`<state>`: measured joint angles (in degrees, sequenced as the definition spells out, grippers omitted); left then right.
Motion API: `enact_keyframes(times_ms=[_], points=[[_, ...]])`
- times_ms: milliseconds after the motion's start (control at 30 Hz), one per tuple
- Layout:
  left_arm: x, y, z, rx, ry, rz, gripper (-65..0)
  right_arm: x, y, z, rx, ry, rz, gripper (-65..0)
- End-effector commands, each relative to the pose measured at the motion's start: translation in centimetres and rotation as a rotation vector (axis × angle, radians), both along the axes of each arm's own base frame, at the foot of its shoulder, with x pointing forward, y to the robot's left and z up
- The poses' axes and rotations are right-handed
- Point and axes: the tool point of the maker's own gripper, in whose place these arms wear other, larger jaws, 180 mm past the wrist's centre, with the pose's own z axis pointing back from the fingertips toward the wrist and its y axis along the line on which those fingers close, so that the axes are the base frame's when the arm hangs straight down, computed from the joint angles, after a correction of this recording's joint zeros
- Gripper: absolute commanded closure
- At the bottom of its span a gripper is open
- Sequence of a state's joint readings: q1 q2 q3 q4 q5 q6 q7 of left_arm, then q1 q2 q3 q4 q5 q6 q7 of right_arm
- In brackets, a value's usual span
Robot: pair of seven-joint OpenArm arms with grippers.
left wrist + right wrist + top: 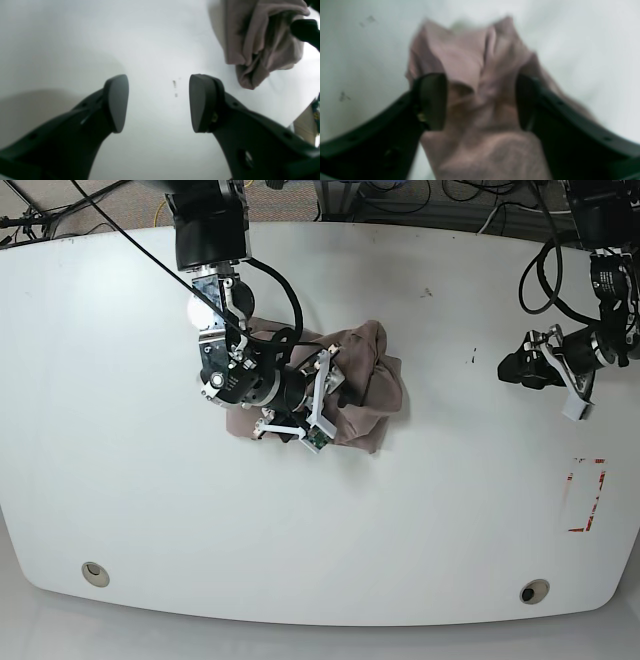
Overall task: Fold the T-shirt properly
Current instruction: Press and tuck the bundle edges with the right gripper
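Though no writing can be read anywhere, the white surface carries the T-shirt, a crumpled mauve-brown heap partly hidden under the right arm. The right end effector straddles bunched cloth, jaws apart; the blur hides whether it grips. The left end effector hangs partly open, empty, well apart.

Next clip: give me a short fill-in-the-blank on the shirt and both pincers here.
1. The T-shirt lies ____ in a heap, not flat.
2. The ____ pincer straddles the fabric.
3. The left pincer hangs open over bare ____ table, holding nothing.

Missing words: crumpled; right; white
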<state>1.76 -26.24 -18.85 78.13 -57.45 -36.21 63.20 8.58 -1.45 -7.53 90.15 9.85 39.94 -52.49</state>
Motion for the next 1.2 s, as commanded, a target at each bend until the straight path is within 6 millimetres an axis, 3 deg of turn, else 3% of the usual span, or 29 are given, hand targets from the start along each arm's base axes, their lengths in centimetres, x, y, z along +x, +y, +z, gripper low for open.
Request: enact_keyframes(times_ms=[0, 67, 167, 667, 933, 1167], points=[[1.0, 0.5, 1.6, 0.007, -0.055, -0.002, -35.8, 1.4, 2.0, 1.7, 0.093, -0.064, -0.004, -19.7], [1.0, 0.5, 1.7, 0.007, -0.056, -0.001, -35.8, 1.7, 2.0, 1.6, 0.085, -0.075, -0.007, -9.5], [1.0, 0.5, 1.7, 0.007, -0.056, -0.001, -35.8, 2.3, 2.1, 1.9, 0.065, -0.094, -0.008, -1.7], [0.8, 0.5, 1.5, 0.006, -0.05, 0.0, -35.8, 5.5, 4.1, 6.9, 0.046, -0.206, 0.001, -1.3], [0.9, 0.6, 1.5, 0.006, -0.049, 0.002, -35.8, 6.8, 4.4, 6.1, 0.034, -0.171, 0.013, -1.3], [0.9, 0.5, 1.5, 0.005, -0.048, 0.002, -35.8, 6.4, 4.5, 5.3, 0.03, -0.148, 0.015, -3.0]])
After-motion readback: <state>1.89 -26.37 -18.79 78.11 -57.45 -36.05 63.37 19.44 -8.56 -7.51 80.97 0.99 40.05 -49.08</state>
